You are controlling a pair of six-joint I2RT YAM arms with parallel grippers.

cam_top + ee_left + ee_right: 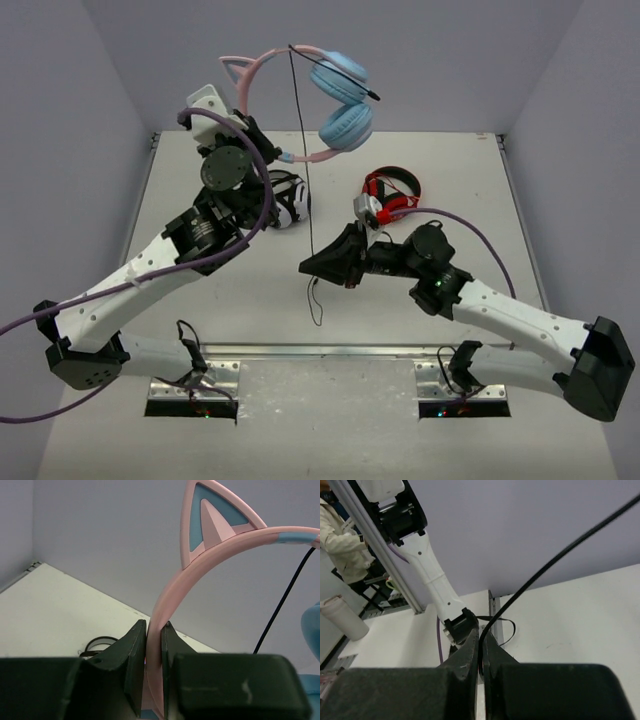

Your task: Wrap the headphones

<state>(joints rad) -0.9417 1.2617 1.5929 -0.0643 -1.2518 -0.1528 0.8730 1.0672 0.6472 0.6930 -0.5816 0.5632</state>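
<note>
Left gripper (154,630) clamps one pink headphones (347,126), right gripper (480,637) its cable (300,140); white headset (290,198) and red headset (398,207) on table (230,310).

Left claw (154,626) raised high, clamped tight; right claw (481,634) lower, pinched closed.

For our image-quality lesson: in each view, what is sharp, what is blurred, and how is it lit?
Top external view: soft, even light, faint shadows, the headphones sharp. Left wrist view: the left gripper dark and blurred up close, the cat ear crisper. Right wrist view: the right gripper dark and soft, the cable clear against the pale wall.
</note>
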